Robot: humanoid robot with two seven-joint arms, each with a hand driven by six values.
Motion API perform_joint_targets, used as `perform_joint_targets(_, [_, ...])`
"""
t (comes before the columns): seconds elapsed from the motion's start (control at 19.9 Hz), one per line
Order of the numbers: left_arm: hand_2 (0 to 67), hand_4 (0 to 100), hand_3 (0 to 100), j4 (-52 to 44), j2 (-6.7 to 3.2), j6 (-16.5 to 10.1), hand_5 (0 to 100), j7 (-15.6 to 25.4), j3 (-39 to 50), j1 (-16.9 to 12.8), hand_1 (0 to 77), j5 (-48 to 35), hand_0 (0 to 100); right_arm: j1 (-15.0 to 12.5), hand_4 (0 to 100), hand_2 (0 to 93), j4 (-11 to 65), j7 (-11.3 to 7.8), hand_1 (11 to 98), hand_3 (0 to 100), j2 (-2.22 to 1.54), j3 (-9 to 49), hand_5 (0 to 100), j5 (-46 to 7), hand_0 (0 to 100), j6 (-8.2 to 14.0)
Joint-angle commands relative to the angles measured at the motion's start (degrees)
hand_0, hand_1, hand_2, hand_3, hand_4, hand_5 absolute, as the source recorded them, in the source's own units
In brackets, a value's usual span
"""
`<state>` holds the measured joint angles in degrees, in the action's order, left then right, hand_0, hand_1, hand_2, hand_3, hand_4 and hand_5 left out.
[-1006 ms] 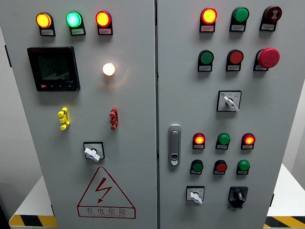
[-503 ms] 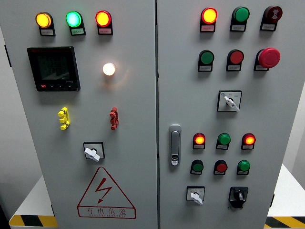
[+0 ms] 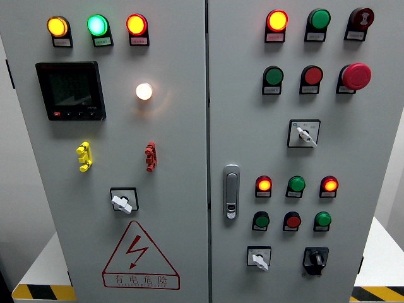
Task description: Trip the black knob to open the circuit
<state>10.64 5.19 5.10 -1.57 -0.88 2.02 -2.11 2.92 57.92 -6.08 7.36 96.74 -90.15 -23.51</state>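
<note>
Neither robot hand shows in the head view, so how their fingers are set cannot be told; the black knob (image 3: 315, 259) sits untouched at the lower right of the right-hand cabinet door (image 3: 372, 145), its pointer roughly upright; just to its left is a white-handled selector switch (image 3: 259, 258) on a square plate, its handle angled down to the right; above these run a row of three unlit push buttons, green (image 3: 261, 219), red (image 3: 292, 219) and green (image 3: 322, 219), and over them three indicator lamps, a glowing red (image 3: 264, 185), a green (image 3: 296, 184) and a glowing red (image 3: 329, 184); a metal door handle (image 3: 231, 191) stands near the door's left edge; higher up is another white selector switch (image 3: 304, 134), and to its upper right a red mushroom emergency stop (image 3: 355, 76); on the left-hand door (image 3: 177, 145) a white-handled switch (image 3: 123, 201) sits above a red triangular electrical-hazard sign (image 3: 140, 256); a yellow terminal (image 3: 84, 156) and a red terminal (image 3: 150, 156) lie well apart above that; a black digital meter (image 3: 70, 90) has a lit white lamp (image 3: 144, 91) to its right; amber (image 3: 57, 26), green (image 3: 97, 25) and red-orange (image 3: 136, 24) lamps glow along the top.
</note>
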Motion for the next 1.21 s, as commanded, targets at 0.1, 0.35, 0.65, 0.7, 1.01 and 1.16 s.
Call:
perform_joint_targets(0.1, [19.5, 10, 26, 0.0, 0.0, 0.0, 9, -0.01, 0.0, 0.0, 0.0, 0.0, 0, -0.55, 68, 0.0, 8.43, 1.25, 57.4, 63, 0.02, -0.5, 70, 0.24, 79, 0.92])
perform_joint_targets(0.35, [19.5, 10, 26, 0.0, 0.0, 0.0, 9, -0.01, 0.0, 0.0, 0.0, 0.0, 0, 0.15, 74, 0.0, 15.11, 2.65, 64.1, 71, 0.02, -0.41, 100, 0.5, 91, 1.19])
perform_joint_targets(0.65, [19.5, 10, 26, 0.0, 0.0, 0.0, 9, -0.01, 0.0, 0.0, 0.0, 0.0, 0, 2.26, 91, 0.0, 17.58, 3.97, 75.2, 81, 0.37, -0.59, 100, 2.96, 99, 2.94])
perform_joint_targets(0.7, [19.5, 10, 26, 0.0, 0.0, 0.0, 9, -0.01, 0.0, 0.0, 0.0, 0.0, 0, 2.88, 93, 0.0, 18.1, 4.06, 76.8, 82, 0.37, -0.68, 100, 3.22, 100, 3.47])
perform_joint_targets(1.01, [19.5, 10, 26, 0.0, 0.0, 0.0, 9, -0.01, 0.0, 0.0, 0.0, 0.0, 0, 4.46, 95, 0.0, 20.74, 4.5, 83.6, 84, 0.37, -0.76, 97, 3.4, 98, 3.91])
perform_joint_targets(1.16, [19.5, 10, 26, 0.0, 0.0, 0.0, 9, -0.01, 0.0, 0.0, 0.0, 0.0, 0, 4.81, 95, 0.0, 21.89, 4.59, 85.2, 85, 0.37, -0.94, 97, 3.4, 98, 5.05])
